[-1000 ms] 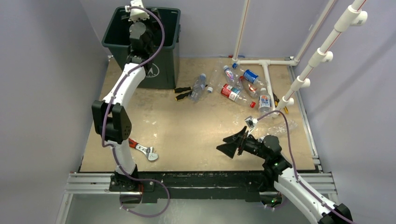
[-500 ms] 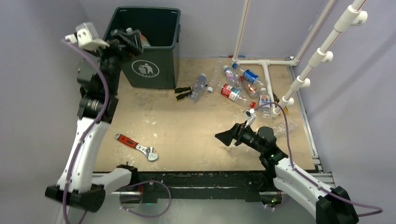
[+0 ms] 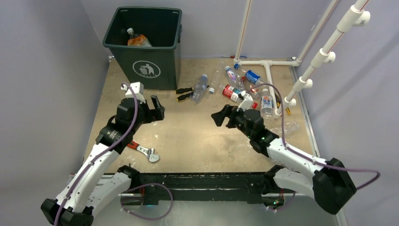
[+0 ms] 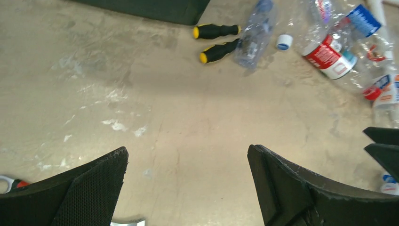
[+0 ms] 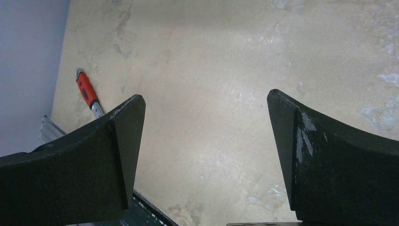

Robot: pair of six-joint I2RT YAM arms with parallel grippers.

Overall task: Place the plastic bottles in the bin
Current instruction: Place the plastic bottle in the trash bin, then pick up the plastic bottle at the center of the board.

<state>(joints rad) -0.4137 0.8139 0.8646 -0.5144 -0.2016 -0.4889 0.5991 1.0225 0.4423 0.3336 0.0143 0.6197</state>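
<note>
My left fingers [image 3: 158,108] are spread wide with nothing between them. They hang over bare worktop [image 3: 188,136] in front of the bin [image 3: 162,70], near its right front corner and not touching it. My right fingers [image 3: 220,115] are just as wide apart and just as empty, over the middle of the worktop and pointing towards my left arm.

The bin stands upright at the far left corner with its white logo facing me. One orange-labelled bottle [image 3: 138,41] lies inside it.

The other bottles [image 3: 266,102] lie on the worktop at the far right, in a loose cluster beside the white pipe frame [image 3: 268,70]. Among them are a red-labelled bottle [image 3: 233,92] and a blue-labelled bottle [image 3: 252,76]. This cluster is just behind my right wrist.

One clear bottle [image 4: 254,33] lies apart from the cluster, between it and the bin. It lies against the tips of two yellow-and-black screwdrivers [image 4: 216,31], with the capped end of another clear bottle just beside it.

A red-handled wrench [image 3: 141,149] lies near the front edge of the worktop, close to my left arm.
</note>
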